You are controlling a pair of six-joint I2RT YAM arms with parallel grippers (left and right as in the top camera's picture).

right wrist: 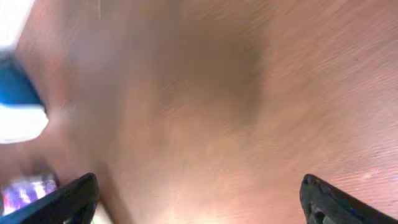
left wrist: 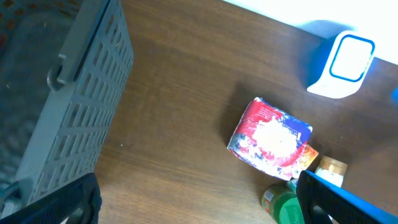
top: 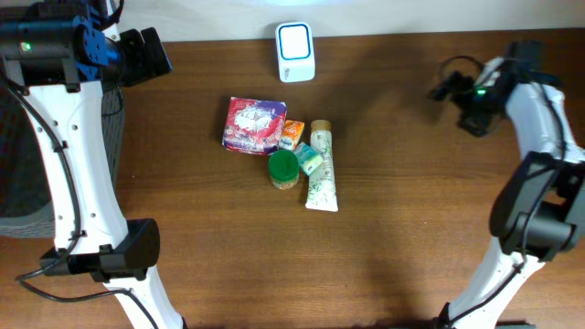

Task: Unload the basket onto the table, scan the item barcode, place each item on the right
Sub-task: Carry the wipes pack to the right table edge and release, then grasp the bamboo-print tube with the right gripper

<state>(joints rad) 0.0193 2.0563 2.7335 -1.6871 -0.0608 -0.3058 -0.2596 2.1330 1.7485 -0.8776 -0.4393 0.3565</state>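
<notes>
Right gripper spread wide; tube cap faces scanner

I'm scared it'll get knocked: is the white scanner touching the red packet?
Apart. The overhead view shows bare table between the white scanner and the red packet.

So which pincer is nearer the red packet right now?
Left. In the overhead view the left pincer sits up and left of the red packet, beside the basket; the right pincer is farther away, out to the packet's right.
</notes>
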